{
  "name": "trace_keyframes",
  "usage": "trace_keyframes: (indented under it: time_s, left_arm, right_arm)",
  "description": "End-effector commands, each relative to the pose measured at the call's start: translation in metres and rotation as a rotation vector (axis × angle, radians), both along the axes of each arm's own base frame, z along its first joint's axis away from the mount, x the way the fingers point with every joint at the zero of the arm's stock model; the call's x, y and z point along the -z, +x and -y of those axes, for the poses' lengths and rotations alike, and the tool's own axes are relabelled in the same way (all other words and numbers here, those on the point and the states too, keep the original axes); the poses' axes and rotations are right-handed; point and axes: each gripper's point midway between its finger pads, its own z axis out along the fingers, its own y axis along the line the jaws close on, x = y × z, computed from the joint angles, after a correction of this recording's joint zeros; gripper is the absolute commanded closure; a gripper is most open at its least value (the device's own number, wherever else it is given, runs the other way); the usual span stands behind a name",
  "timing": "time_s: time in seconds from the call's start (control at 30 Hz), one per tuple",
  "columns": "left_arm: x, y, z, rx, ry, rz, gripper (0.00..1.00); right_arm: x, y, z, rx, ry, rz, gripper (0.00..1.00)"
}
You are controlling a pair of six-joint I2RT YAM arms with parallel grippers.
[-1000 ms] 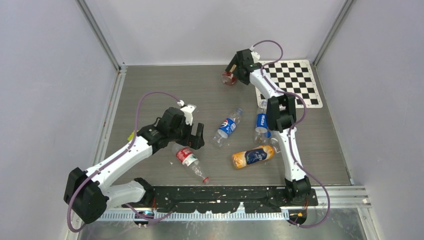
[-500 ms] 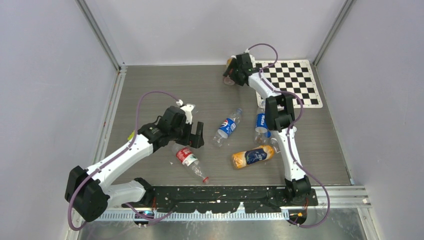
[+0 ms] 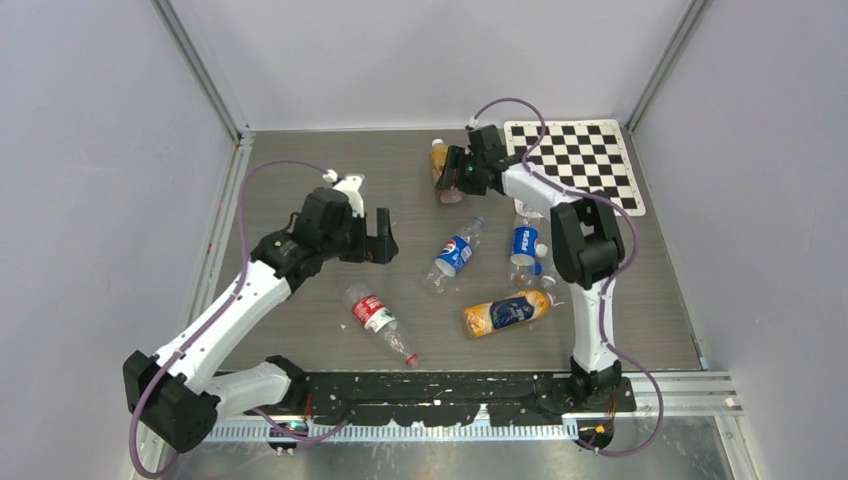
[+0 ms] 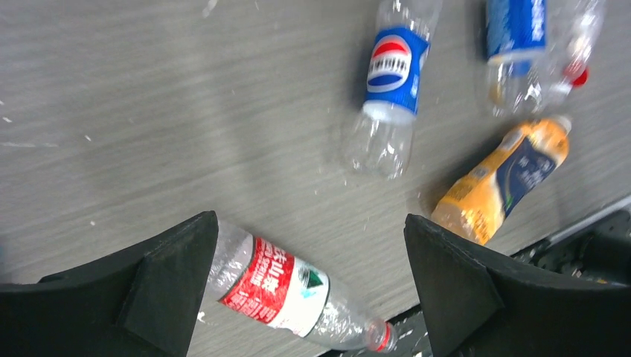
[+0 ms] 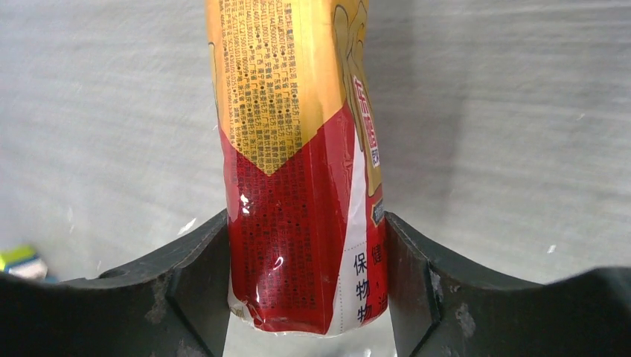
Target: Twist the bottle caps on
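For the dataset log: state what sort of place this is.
Probably a robotics lab test cell: grey panel walls box in the table, a calibration checkerboard lies at its far right corner, and two arms reach among scattered bottles, one red-and-yellow bottle in the right jaws.

Small red cap [image 3: 412, 358] at bottle [image 3: 378, 322] tip

The table [image 3: 340, 145] has a grey wood-grain top, flecked here and there with small pale marks. Plain, pale grey walls close it in on three sides: the back wall [image 3: 420, 60], the left wall [image 3: 90, 200] and the right wall [image 3: 770, 250]. An aluminium post [image 3: 195, 65] stands in each back corner. A black-and-white checkerboard [image 3: 590, 150] lies flat at the far right. A metal rail [image 3: 222, 230] runs along the left edge and a black plate [image 3: 450, 385] along the near one. The light is soft and even, with faint shadows.
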Motion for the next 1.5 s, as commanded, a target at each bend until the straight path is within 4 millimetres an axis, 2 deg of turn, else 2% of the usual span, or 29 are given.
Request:
trace_keyframes:
  time_s: [0.0,0.03,0.07,0.1,0.2,0.37,0.5,0.67,0.93,1.07,1.23,1.4,1.47]
  left_arm:
    - [-0.064,0.025,-0.011,-0.097,-0.098,0.128,0.01]
    - [-0.075,0.029,-0.013,-0.113,-0.117,0.143,0.01]
    - [-0.085,0.034,-0.014,-0.126,-0.136,0.156,0.02]
    - [-0.095,0.039,-0.014,-0.137,-0.157,0.166,0.02]
    - [-0.126,0.051,-0.014,-0.168,-0.227,0.202,0.03]
    - [-0.167,0.064,0.001,-0.158,-0.362,0.253,0.04]
    - [-0.186,0.074,0.001,-0.182,-0.419,0.288,0.05]
    - [-0.191,0.087,-0.001,-0.241,-0.484,0.299,0.11]
    - [-0.180,0.112,-0.002,-0.334,-0.527,0.296,0.18]
    - [-0.177,0.116,0.003,-0.331,-0.540,0.283,0.29]
    - [-0.174,0.119,-0.003,-0.356,-0.530,0.301,0.44]
    - [-0.170,0.122,-0.006,-0.371,-0.517,0.314,0.54]
    - [-0.170,0.123,-0.007,-0.371,-0.518,0.320,0.62]
  right_arm:
    - [-0.103,-0.026,-0.025,-0.194,0.064,0.264,0.71]
    - [-0.117,-0.039,-0.029,-0.230,0.065,0.312,0.71]
    - [-0.111,-0.051,-0.028,-0.247,0.054,0.313,0.71]
    - [-0.137,-0.058,-0.036,-0.277,0.067,0.402,0.71]
    - [-0.171,-0.088,-0.043,-0.333,0.080,0.569,0.71]
    - [-0.196,-0.136,-0.064,-0.465,0.089,0.756,0.71]
    - [-0.210,-0.164,-0.070,-0.514,0.130,0.813,0.71]
    - [-0.217,-0.188,-0.077,-0.567,0.138,0.874,0.71]
    - [-0.222,-0.204,-0.085,-0.605,0.153,0.902,0.71]
    - [-0.223,-0.208,-0.088,-0.615,0.154,0.905,0.71]
    - [-0.220,-0.211,-0.090,-0.633,0.150,0.902,0.71]
    - [-0.218,-0.214,-0.092,-0.649,0.151,0.899,0.71]
    - [-0.216,-0.216,-0.093,-0.660,0.151,0.896,0.71]
